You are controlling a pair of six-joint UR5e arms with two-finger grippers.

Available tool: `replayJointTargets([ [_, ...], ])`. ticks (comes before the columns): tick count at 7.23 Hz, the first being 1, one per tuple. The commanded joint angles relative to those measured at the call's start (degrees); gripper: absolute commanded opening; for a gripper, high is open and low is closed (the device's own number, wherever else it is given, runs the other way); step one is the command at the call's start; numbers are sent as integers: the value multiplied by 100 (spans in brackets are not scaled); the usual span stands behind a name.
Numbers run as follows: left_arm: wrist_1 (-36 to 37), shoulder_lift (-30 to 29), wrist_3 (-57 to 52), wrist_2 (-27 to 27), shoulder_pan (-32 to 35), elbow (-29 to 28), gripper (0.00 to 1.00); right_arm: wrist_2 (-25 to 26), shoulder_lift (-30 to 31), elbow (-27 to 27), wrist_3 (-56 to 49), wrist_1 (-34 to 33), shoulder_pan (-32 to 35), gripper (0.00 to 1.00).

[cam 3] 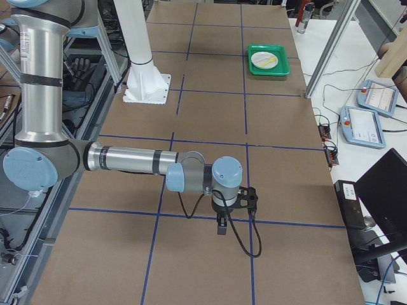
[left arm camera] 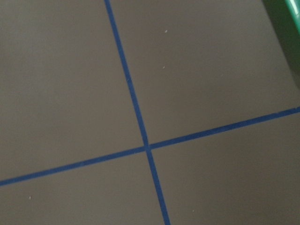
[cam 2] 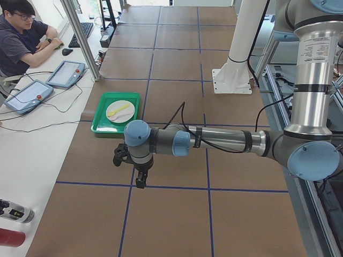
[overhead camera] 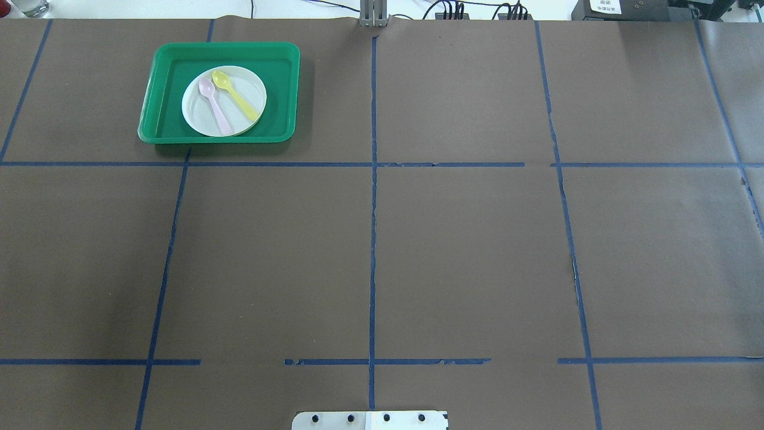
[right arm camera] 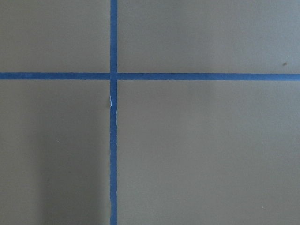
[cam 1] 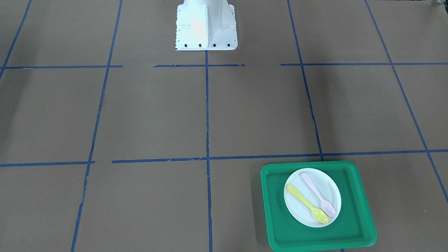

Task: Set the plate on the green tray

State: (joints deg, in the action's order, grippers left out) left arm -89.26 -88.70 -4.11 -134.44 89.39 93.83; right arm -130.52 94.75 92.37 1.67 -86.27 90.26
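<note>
The small white plate [cam 1: 300,207] lies inside the green tray [cam 1: 354,210], with a yellow spoon [cam 1: 308,204] and a pink spoon [cam 1: 316,194] on it. In the overhead view the tray [overhead camera: 162,83] and plate [overhead camera: 192,110] sit at the far left. My left gripper [cam 2: 140,183] shows only in the exterior left view, hanging over bare table short of the tray [cam 2: 101,122]; I cannot tell if it is open. My right gripper [cam 3: 220,229] shows only in the exterior right view, far from the tray [cam 3: 281,65]; I cannot tell if it is open or closed.
Brown paper with blue tape lines covers the table. The white robot base [cam 1: 206,26] stands at the table's robot side. A corner of the tray [left arm camera: 295,9] shows in the left wrist view. An operator [cam 2: 21,37] sits beside tablets [cam 2: 65,73] off the table's far side.
</note>
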Motion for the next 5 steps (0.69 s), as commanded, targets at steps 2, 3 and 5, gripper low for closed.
replayJointTargets([
  [2,41,397,-2,-169,26,65,100,0,0,0,0,-4,0,100],
  [3,41,406,-2,-161,96,66,100,0,0,0,0,-4,0,100],
  [5,41,398,-2,-161,132,66,100,0,0,0,0,-4,0,100],
])
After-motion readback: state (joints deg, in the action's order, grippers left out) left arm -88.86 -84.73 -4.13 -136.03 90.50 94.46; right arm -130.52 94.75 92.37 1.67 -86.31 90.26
